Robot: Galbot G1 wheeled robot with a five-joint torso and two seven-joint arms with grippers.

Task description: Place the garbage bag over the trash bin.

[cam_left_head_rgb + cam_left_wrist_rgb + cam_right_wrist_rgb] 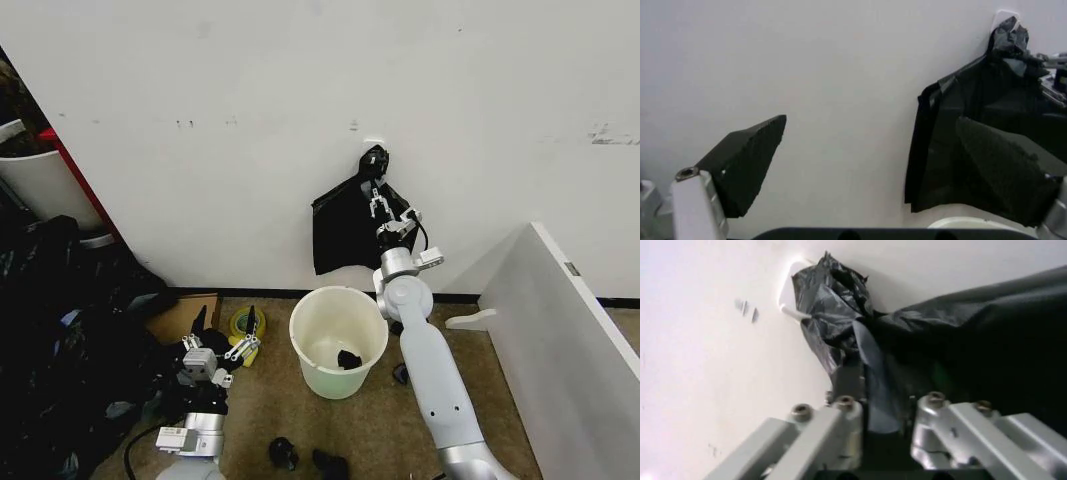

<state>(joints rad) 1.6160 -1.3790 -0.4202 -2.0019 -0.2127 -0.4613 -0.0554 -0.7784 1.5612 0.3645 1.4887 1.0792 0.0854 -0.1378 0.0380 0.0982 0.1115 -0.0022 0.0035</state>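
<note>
Against wall, hung garbage bag (pixel 345 228), pinched by right end effector (pixel 881 390)

garbage bag (pixel 340 232) hangs on wall at 12 o'clock above trash bin (pixel 338 342); right tool (pixel 377 203) at bag's upper part; left tool (pixel 222 335) at 9 o'clock of bin, well above floor

Head high; right wrist near garbage bag (pixel 345 225)
</note>
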